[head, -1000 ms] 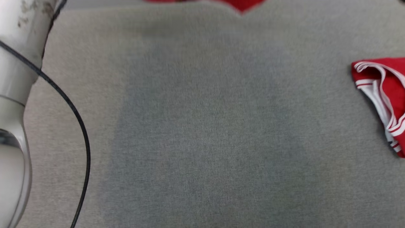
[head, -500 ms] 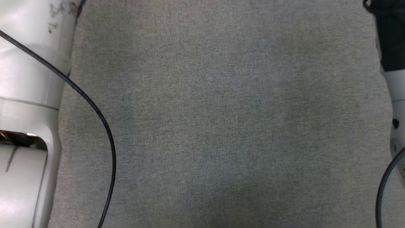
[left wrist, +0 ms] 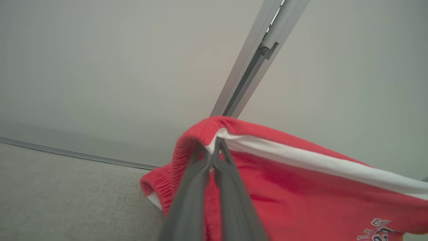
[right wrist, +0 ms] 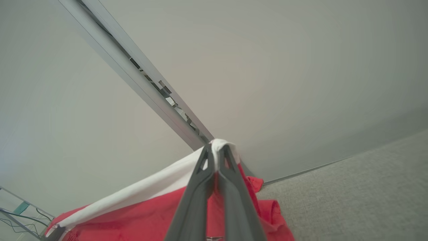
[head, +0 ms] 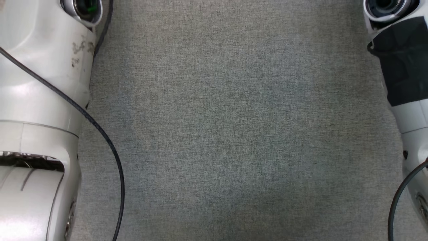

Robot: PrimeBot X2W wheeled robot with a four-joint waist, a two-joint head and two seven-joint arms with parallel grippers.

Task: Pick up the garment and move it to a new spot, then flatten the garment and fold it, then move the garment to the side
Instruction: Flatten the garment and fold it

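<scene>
The garment [left wrist: 301, 187] is red knit with a white stripe and dark lettering near one corner. In the left wrist view my left gripper [left wrist: 212, 151] is shut on its striped edge, which is lifted off the grey cloth-covered table [left wrist: 67, 194]. In the right wrist view my right gripper [right wrist: 216, 150] is shut on another part of the same white-striped edge of the garment [right wrist: 133, 217], with the red cloth hanging down and to the left. The head view shows my left forearm [head: 36, 100] and right forearm [head: 404, 83] over the table [head: 234, 117].
A pale wall with a slanted metal rail [left wrist: 254, 60] stands behind the table's far edge [left wrist: 77, 154]. Black cables [head: 100, 134] run along both forearms. Thin metal bars and wires [right wrist: 16, 214] show at the right wrist view's lower left.
The head picture has shifted. The red garment at its right and top edges a second ago has left it, and both forearms now flank the grey table.
</scene>
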